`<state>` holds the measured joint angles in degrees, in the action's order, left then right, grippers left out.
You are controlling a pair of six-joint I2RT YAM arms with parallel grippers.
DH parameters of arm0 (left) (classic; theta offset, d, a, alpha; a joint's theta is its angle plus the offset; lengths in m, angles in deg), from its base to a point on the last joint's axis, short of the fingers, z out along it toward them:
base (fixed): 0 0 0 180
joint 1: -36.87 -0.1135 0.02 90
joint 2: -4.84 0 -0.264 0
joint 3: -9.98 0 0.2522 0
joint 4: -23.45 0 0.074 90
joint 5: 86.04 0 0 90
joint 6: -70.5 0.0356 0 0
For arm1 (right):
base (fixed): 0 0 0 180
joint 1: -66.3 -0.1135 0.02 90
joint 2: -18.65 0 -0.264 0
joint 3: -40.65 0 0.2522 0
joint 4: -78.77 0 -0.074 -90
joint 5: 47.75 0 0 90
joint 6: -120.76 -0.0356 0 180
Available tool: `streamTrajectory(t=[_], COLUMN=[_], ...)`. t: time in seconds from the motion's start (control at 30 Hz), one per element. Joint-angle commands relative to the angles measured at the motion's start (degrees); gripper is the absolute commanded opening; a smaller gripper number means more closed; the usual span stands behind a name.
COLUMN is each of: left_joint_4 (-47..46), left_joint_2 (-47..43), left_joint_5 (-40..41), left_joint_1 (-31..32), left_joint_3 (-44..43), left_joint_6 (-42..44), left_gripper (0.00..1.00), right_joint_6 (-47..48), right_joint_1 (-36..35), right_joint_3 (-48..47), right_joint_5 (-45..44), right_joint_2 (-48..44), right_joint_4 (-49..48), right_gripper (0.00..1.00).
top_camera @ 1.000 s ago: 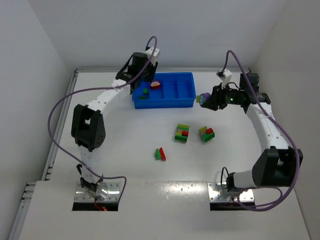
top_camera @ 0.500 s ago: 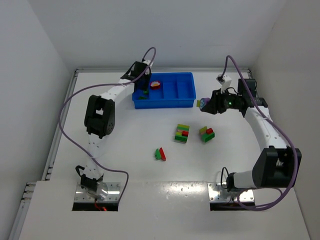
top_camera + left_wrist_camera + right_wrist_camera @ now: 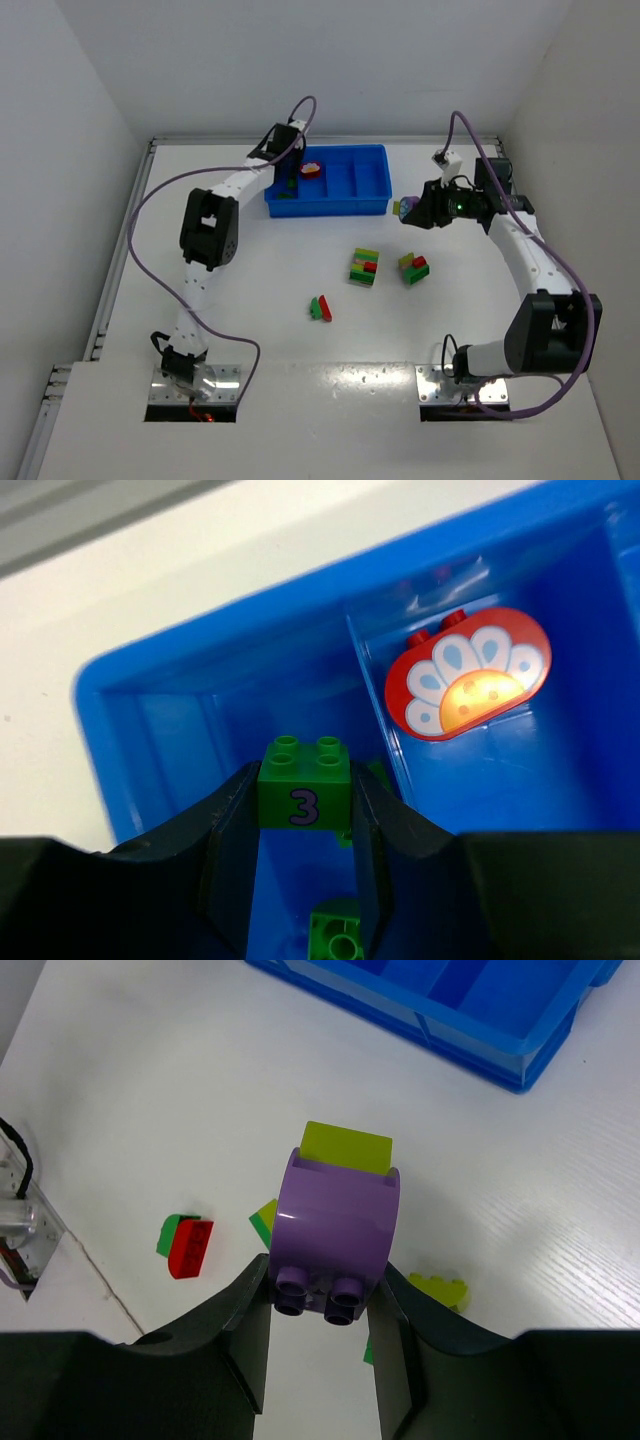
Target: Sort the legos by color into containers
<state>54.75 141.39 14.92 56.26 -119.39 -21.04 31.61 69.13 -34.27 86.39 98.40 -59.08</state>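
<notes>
Left gripper [image 3: 305,810], clamped on a green brick [image 3: 303,770] marked 3, now sits lower over the leftmost compartment of the blue tray [image 3: 330,206], its elbow swung toward the tray. Beside the tray's right end, the right gripper [image 3: 322,1285] has barely shifted, gripping a purple brick [image 3: 335,1215] with a yellow-green one behind it.

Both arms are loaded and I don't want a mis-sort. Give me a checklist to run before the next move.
Left tool grips green brick: ok.
Green brick above the tray's end compartment, which holds another green piece: ok.
Red flower piece in neighbouring compartment: ok.
Right tool grips purple brick: ok.
Purple brick free of other colours: not ok, yellow-green piece seems attached.
Right tool over tray: not ok, beside it.
</notes>
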Motion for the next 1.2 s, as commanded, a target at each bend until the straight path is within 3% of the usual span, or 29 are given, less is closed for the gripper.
streamTrajectory(t=[0.0, 0.07, 0.2, 0.23, 0.37, 0.57, 0.67, 0.77, 0.8, 0.83, 0.93, 1.03, 1.17], left_joint_4=[-0.9, -0.9, -0.9, -0.9, -0.9, -1.5, -1.5, -1.5, -1.5, -1.5, -0.3, 0.2, 0.2], left_joint_2=[0.7, 0.7, 1.3, 1.9, 1.9, -2.9, -10.4, -20.5, -23.1, -28.5, -33.5, -35.2, -35.9], left_joint_5=[0.6, 0.6, 1.2, 1.3, 2.3, 1.0, -4.2, -20.5, -35.1, -42.3, -63.4, -78.7, -84.4], left_joint_1=[-0.6, -0.6, -0.6, -0.6, -0.6, -0.6, -0.6, -0.6, -1.2, -1.9, -3.0, -3.1, -2.0], left_joint_3=[-2.3, -2.9, -3.4, -3.4, -3.4, -3.4, -0.1, 4.1, 8.2, 10.7, 18.3, 23.3, 28.0], left_joint_6=[0.4, 0.4, 0.4, 0.4, -0.1, -1.5, -2.8, -0.9, 2.6, 3.6, 3.1, -2.5, -4.9], left_gripper=[0.38, 0.39, 0.55, 0.64, 0.73, 0.73, 0.7, 0.69, 0.69, 0.69, 0.7, 0.7, 0.69], right_joint_6=[-0.1, -0.1, -0.1, -0.1, -0.1, -0.1, -0.1, -2.3, -2.9, -2.9, -3.0, -2.4, 2.5], right_joint_1=[0.1, 0.1, 0.1, 0.1, 0.1, 0.1, -1.0, -1.0, -1.0, -1.0, -1.6, -2.7, -5.5], right_joint_3=[0.3, 0.3, 0.3, 0.3, 0.3, 0.3, 0.3, -0.4, -1.1, -1.9, -3.9, -4.4, -5.9], right_joint_5=[0.8, 0.8, 0.8, 0.8, 0.8, 2.0, 5.1, 12.4, 14.5, 18.4, 27.6, 35.5, 41.5], right_joint_2=[0.4, 0.9, 1.5, 1.5, 1.5, 1.5, 1.5, 1.5, 1.5, 2.2, 5.2, 7.9, 10.5], right_joint_4=[-2.2, -2.2, -2.2, -2.2, -2.2, -2.2, -3.0, -4.9, -4.9, -5.6, -5.6, -6.5, -1.4], right_gripper=[0.0, 0.0, 0.0, 0.0, 0.0, 0.0, 0.0, 0.0, 0.0, 0.0, 0.0, 0.0, 0.0])
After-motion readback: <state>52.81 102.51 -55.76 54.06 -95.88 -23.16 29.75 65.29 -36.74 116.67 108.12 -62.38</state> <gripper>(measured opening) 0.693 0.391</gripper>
